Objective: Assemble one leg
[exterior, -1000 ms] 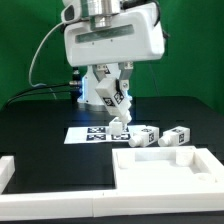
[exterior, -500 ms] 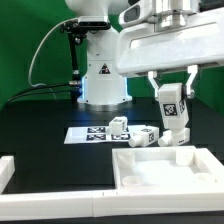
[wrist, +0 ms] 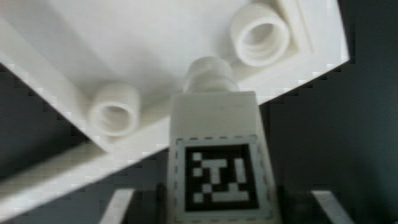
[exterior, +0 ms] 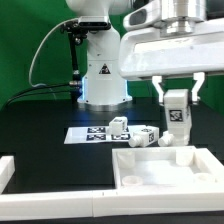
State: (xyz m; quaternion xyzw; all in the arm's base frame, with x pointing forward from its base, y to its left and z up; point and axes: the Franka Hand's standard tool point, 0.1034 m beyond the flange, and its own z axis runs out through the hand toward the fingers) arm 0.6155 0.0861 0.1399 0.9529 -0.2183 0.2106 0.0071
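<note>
My gripper is shut on a white leg with a black-and-white tag, holding it upright above the far right part of the large white square tray part. In the wrist view the leg fills the middle between the fingers, its threaded tip pointing at the tray part, between two round raised sockets. Two more legs lie on the table near the marker board, and another leg lies just behind the tray part.
The robot base stands at the back. A white rail lies at the exterior view's left front. A black cable hangs behind against the green backdrop.
The gripper has carried the leg from above the marker board to the exterior view's right, over the tray part, then lowered slightly and turned it upright.
</note>
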